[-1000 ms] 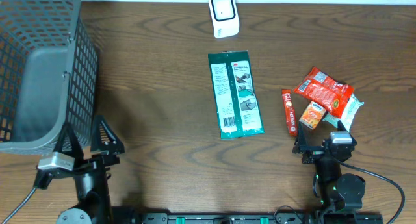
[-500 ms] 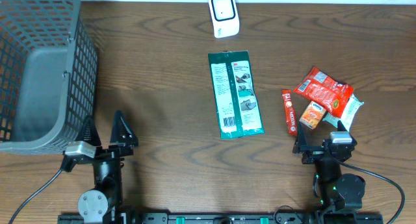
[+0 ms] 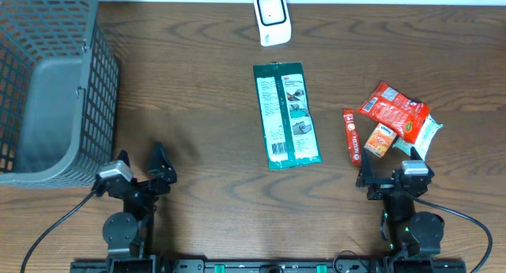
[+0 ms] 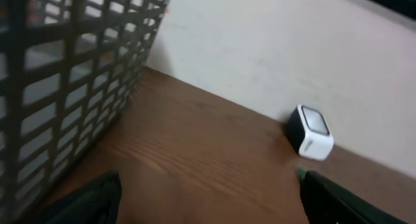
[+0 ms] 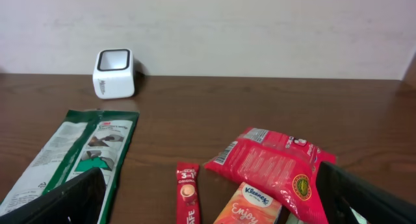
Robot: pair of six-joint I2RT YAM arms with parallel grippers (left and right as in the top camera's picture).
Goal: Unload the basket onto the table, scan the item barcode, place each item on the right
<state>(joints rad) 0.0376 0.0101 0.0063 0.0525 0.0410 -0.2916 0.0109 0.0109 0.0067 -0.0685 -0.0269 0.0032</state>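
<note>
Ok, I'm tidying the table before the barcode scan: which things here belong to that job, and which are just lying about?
For the job: white scanner; green packet, likely the item, lying nearest it.
Lying about for now: grey basket; red snack bag; red coffee stick; orange tissue pack.

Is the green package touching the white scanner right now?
Apart. The overhead view shows a band of bare table between the green package and the white scanner.

Grey basket [image 3: 101,99] on wooden table [image 3: 198,83]
</note>
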